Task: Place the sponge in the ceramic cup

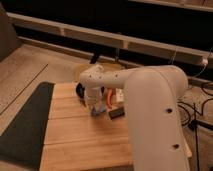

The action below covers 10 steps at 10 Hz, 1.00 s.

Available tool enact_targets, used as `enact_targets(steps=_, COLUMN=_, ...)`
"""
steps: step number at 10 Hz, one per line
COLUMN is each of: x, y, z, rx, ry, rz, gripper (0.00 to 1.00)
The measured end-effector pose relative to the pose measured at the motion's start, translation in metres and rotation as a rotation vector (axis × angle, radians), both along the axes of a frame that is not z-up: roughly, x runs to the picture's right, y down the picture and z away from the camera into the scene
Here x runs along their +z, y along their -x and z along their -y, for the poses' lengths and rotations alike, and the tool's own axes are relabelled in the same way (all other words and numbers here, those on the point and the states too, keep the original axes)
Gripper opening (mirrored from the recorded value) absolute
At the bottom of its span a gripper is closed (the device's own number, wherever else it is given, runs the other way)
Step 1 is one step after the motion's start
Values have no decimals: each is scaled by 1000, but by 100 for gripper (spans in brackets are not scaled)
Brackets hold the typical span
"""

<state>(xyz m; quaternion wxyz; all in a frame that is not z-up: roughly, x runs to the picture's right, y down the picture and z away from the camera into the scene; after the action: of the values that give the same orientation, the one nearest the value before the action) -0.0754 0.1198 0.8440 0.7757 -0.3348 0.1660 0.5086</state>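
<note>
Sponge, a small flat blue pad [100, 108], is toward the wooden worktop's far edge, at my low white gripper [94, 109]; I cannot tell whether it is gripped.

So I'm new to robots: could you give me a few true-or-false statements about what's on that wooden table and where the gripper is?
1. The gripper is just above the wooden table, at the blue sponge. True, though I cannot tell whether it grips the sponge.
2. The black block lies on the dark mat. False: it lies on the bare wood, just picture-right of the sponge.
3. The robot's arm is white. True.
4. The dark mat is at the table's picture-right side. False: it is at the picture-left side.
</note>
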Motion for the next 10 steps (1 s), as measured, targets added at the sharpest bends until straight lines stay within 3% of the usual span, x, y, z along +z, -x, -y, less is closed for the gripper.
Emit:
enact_targets(steps=3, x=-19, y=7, z=23, rx=7, ry=-54, rz=10, gripper=0)
enact_targets(steps=10, x=-72, y=5, z=109, rx=4, ry=-273, rz=-18, gripper=0)
